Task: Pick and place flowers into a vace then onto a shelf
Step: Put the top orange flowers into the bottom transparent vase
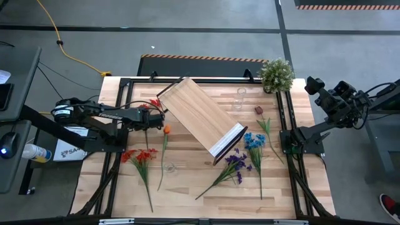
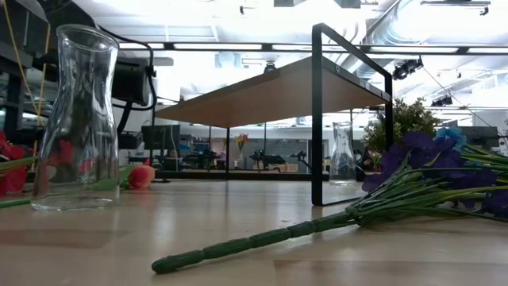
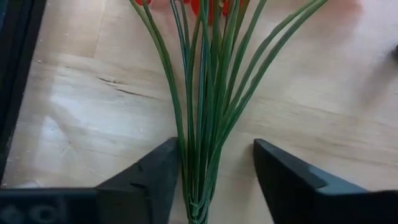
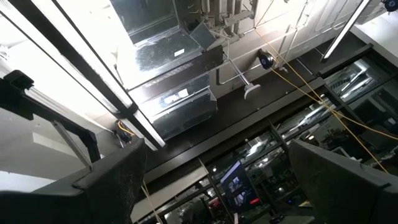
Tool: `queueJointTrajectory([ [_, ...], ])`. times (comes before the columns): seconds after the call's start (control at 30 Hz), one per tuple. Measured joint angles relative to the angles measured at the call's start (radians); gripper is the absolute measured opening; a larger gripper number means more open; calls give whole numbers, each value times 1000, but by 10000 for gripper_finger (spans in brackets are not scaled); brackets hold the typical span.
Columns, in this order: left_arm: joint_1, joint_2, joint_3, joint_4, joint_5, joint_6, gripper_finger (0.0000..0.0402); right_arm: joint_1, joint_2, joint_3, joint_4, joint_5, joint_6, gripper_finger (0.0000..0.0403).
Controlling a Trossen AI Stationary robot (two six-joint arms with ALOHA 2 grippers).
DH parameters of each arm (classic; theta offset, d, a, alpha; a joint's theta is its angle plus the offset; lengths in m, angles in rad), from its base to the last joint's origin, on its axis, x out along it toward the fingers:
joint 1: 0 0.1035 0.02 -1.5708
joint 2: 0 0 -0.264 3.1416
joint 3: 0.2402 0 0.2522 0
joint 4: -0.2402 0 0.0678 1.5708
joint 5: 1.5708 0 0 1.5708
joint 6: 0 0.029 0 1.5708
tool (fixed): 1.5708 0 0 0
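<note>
My left gripper (image 1: pixel 156 111) (image 3: pixel 214 148) is open and low over the table beside the shelf's (image 1: pixel 200 117) left end. It straddles a bunch of thin green stalks (image 3: pixel 205 106) with red blooms (image 3: pixel 205 5) lying on the tabletop. More flowers lie loose: a red bunch (image 1: pixel 140 156), an orange stem (image 1: pixel 165 132), purple (image 1: pixel 235 162), blue (image 1: pixel 254 140) and maroon (image 1: pixel 259 110). One clear glass vase (image 1: pixel 169 167) (image 2: pixel 79 119) stands near, a second (image 1: pixel 240 97) (image 2: pixel 341 155) beyond the shelf. My right gripper (image 4: pixel 217 180) is open, parked off the table's right edge, pointing at the ceiling. My left gripper stands with one finger on each side of the red flowers' stalks, near their gathered lower end (image 3: pixel 199 193). The bunch runs close along one finger (image 3: pixel 163 177) and well apart from the other (image 3: pixel 283 180). Whether that finger touches the stalks, I cannot tell. The stalks lie flat on the table.
The shelf stands on its dark frame (image 2: pixel 316 111), set diagonally across the table's middle. A bushy pale-green potted plant (image 1: pixel 277 74) sits at the far right corner. The purple flowers' stem (image 2: pixel 262 238) lies across the near side. Bare planks (image 1: pixel 200 203) run along the near edge.
</note>
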Motion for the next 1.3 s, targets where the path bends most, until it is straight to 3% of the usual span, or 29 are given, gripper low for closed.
queueJointTrajectory([
  [0.53, 0, -1, 0, -6, 22, -12, 42, 0, 0, 0, 0, 0, 0, 381],
  [1.3, -1, -17, 89, -160, 5, -9, 37, 0, 0, 0, 0, 0, 6, 381],
])
